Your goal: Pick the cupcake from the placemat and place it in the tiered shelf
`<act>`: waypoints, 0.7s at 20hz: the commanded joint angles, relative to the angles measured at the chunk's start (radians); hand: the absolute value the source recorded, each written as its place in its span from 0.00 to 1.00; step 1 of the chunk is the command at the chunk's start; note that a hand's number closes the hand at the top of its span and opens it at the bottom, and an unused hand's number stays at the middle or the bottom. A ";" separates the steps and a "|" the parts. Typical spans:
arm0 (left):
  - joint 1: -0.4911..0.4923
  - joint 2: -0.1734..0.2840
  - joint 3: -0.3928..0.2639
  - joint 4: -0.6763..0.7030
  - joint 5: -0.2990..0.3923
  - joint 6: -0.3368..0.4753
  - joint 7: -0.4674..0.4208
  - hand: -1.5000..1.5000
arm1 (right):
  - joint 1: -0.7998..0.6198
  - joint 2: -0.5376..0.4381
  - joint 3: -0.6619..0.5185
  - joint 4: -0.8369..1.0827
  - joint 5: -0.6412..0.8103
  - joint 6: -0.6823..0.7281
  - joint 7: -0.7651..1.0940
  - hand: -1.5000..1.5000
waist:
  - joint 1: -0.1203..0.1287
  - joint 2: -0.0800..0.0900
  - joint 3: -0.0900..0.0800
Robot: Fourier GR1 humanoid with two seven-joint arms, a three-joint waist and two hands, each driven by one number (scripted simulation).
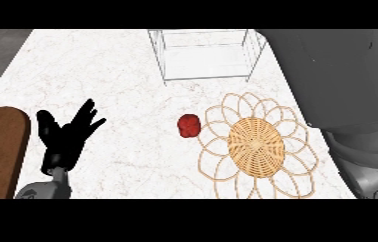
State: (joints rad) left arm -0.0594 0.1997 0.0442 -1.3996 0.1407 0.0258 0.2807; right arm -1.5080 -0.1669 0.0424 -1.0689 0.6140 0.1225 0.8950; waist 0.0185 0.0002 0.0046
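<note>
Left robot hand (68, 132) is rested with fingers spread, nothing held; no right robot hand is shown.
Cupcake (190, 125) is seen on the table (111, 71), touching the woven placemat's (256, 146) left rim, near the wire tiered shelf (209, 53); it is judged light, soft and crushable, best grasped low at its sides.

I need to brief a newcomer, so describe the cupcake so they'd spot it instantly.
Start at the woven wicker placemat on the marble counter. At its left edge sits the cupcake, overlapping the outer loops. It is the only small red object in view.
</note>
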 commanded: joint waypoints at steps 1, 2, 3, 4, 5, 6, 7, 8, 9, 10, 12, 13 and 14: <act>0.026 -0.007 -0.008 0.001 0.011 -0.020 0.022 0.50 | -0.026 -0.014 -0.017 0.124 -0.012 0.030 -0.102 1.00 | 0.004 0.004 -0.006; 0.030 -0.032 -0.023 0.024 -0.018 0.014 0.012 0.50 | 0.003 -0.045 -0.020 0.131 -0.009 0.035 -0.146 1.00 | -0.001 0.005 -0.005; 0.015 -0.015 -0.021 0.002 0.005 -0.016 0.043 0.50 | -0.007 -0.028 -0.017 0.187 0.015 -0.015 -0.177 1.00 | 0.006 0.007 -0.006; -0.015 -0.033 -0.009 0.120 -0.014 -0.007 -0.031 0.50 | -0.034 -0.029 -0.010 0.186 0.022 0.002 -0.165 1.00 | -0.004 0.008 -0.007; -0.022 -0.010 0.003 0.061 -0.009 -0.003 0.006 0.50 | -0.055 -0.024 -0.023 0.262 0.036 -0.041 -0.208 1.00 | 0.008 0.009 -0.006; 0.023 -0.014 -0.012 0.008 0.001 -0.017 0.022 0.50 | -0.017 -0.061 -0.028 0.290 0.035 -0.032 -0.264 1.00 | 0.013 0.010 -0.006; -0.015 0.002 0.007 0.031 0.006 -0.014 0.048 0.50 | -0.038 -0.037 -0.023 0.314 0.045 -0.047 -0.264 1.00 | 0.010 0.009 -0.006; 0.001 -0.034 -0.039 -0.011 -0.042 0.032 0.047 0.50 | -0.059 -0.041 -0.029 0.359 0.059 -0.068 -0.276 1.00 | 0.015 0.010 -0.006; -0.004 0.002 0.005 0.028 0.016 -0.037 0.038 0.50 | -0.027 -0.036 -0.032 0.325 0.053 -0.075 -0.276 1.00 | 0.003 0.006 -0.006; 0.038 -0.005 -0.011 0.028 -0.011 -0.028 0.005 0.50 | -0.026 -0.024 -0.033 0.376 0.074 -0.138 -0.311 1.00 | 0.015 0.010 -0.006; 0.004 0.003 0.008 0.052 -0.005 -0.027 0.009 0.50 | -0.105 -0.035 -0.049 0.438 0.070 -0.097 -0.295 1.00 | 0.016 0.010 -0.006; 0.031 0.001 -0.001 0.001 0.005 -0.033 0.038 0.50 | -0.048 -0.032 -0.039 0.425 0.081 -0.130 -0.334 1.00 | 0.012 0.007 -0.006; 0.007 0.009 0.008 0.005 0.002 -0.025 0.048 0.50 | -0.055 -0.050 -0.047 0.462 0.088 -0.139 -0.362 1.00 | 0.013 0.009 -0.006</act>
State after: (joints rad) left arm -0.0685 0.1976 0.0491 -1.4046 0.1426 0.0066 0.2875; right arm -1.5579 -0.2054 0.0036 -0.6918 0.6774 0.0254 0.5973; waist 0.0289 0.0054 0.0032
